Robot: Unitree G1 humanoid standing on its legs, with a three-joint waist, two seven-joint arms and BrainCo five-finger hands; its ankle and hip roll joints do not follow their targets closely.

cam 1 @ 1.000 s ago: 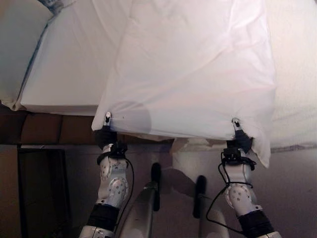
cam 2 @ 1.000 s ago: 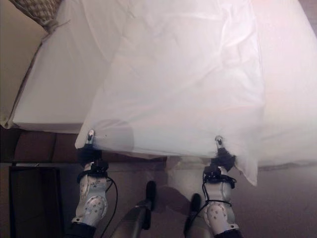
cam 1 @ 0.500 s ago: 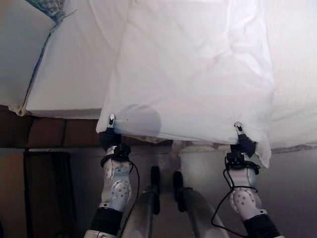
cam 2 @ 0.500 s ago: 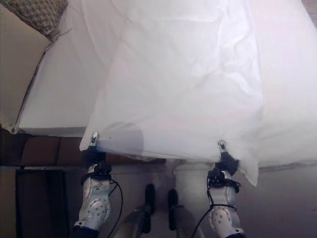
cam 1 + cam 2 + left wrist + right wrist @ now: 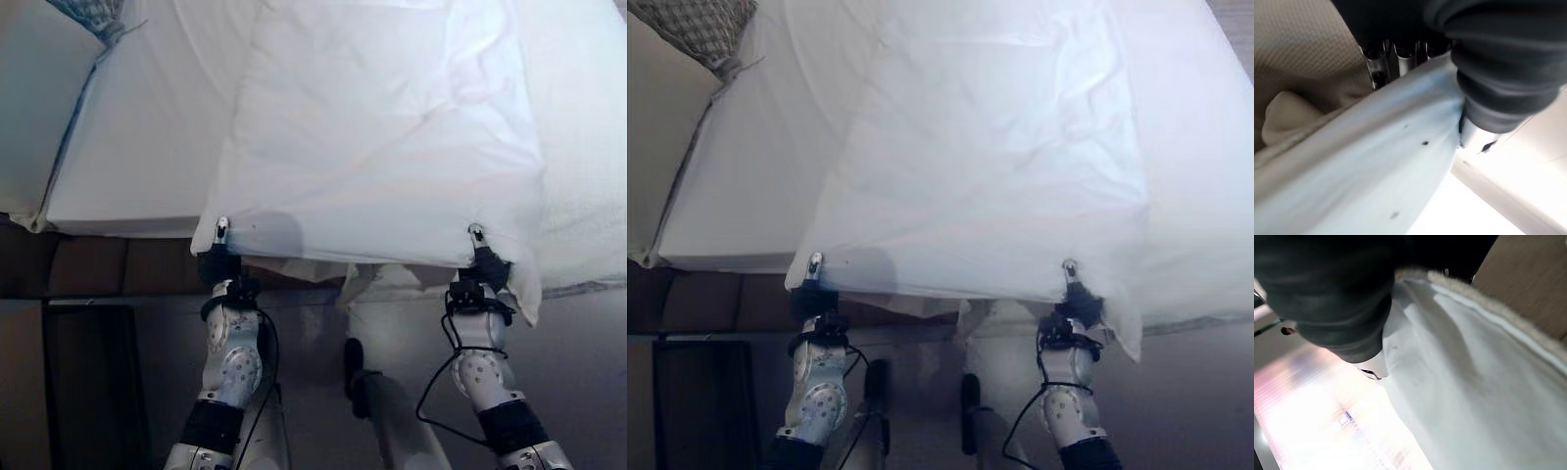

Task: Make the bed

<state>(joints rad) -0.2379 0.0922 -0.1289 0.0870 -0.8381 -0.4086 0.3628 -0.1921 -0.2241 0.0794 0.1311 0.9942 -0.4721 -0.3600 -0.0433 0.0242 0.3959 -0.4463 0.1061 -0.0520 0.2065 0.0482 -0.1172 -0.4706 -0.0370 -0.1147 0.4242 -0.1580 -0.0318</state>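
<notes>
Hands grip the thin white bedsheet at its near hem: left hand and right hand, fingers pinched on cloth. The sheet lies over the white mattress.

White sheet spans bed ahead; open bed surface beyond; woven cushion blocks far-left corner.

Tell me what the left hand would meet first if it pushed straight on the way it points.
Likely the mattress edge. The left hand, gripping the white sheet at its near hem, points toward the bed; depth is unclear.
</notes>
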